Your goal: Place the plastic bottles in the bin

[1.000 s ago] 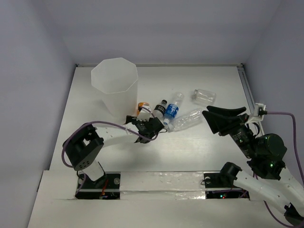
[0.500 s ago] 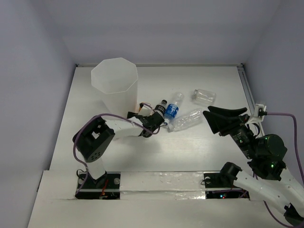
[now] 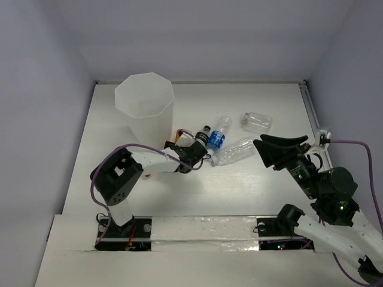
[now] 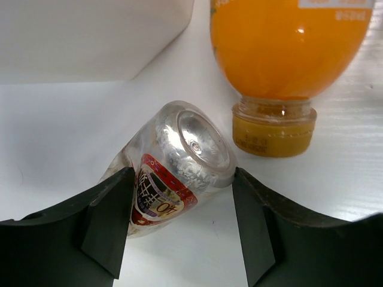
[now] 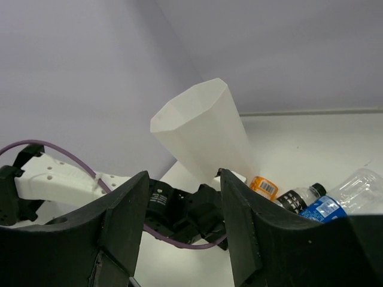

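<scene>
My left gripper lies low on the table beside the bin. In the left wrist view its fingers press both sides of a clear bottle with a red label, which lies base toward the camera. Just beyond it lies the orange bottle, seen from above as the orange bottle. To its right lie the black-capped bottle, the blue-labelled bottle, the long clear bottle and the squat clear bottle. My right gripper hovers open and empty, right of them.
The bin's white wall stands close at the upper left of the left wrist view. A purple cable runs along the left arm. A rail lines the table's right edge.
The left gripper slid forward to the bottles beside the bin, and its jaws narrowed onto the red-labelled bottle. The right arm barely moved.
</scene>
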You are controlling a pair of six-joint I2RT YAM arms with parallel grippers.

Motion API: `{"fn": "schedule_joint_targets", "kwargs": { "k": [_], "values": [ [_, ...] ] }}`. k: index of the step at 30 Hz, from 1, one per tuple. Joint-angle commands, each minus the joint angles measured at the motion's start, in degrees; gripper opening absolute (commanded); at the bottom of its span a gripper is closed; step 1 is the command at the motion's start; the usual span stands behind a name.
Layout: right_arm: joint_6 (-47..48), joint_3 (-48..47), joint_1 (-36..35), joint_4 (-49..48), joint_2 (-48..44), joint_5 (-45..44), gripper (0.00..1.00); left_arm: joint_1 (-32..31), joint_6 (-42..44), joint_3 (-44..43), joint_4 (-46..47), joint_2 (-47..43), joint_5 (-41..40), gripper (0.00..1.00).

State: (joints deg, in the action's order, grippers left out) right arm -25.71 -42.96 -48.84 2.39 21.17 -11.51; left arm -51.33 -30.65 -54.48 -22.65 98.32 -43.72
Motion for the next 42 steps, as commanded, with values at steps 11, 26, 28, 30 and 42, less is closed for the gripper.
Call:
{"fn": "schedule_joint_targets", "kwargs": {
  "k": [11, 26, 28, 30, 42],
  "values": [
    [-0.04, -0.90, -0.56, 6.66, 1.77, -3.43, 0.57, -10.71, -10.38, -3.87, -11.70, -14.35, 5.32, 0.04],
    [-6.10, -5.03, 0.76, 12.37, 22.77, -10.82, 0.25, -10.73, 3.04, -27.84, 1.80, -37.50, 9.45, 0.10],
    [-6.80, -5.73, 1.99, 12.28, 24.70, -10.20, 0.25, -8.97, 8.05, -31.98, 4.01, -36.89, 9.62, 0.11],
    [-5.93, -6.87, 5.74, 13.51, 27.78, -10.81, 0.24, -7.65, 13.04, -37.51, 6.90, -35.40, 7.97, 0.12],
    [2.24, -20.48, 25.28, 17.81, 42.11, 5.36, 0.38, 28.10, 13.60, -40.98, 15.70, -26.26, 28.78, 0.19]
  ]
}}
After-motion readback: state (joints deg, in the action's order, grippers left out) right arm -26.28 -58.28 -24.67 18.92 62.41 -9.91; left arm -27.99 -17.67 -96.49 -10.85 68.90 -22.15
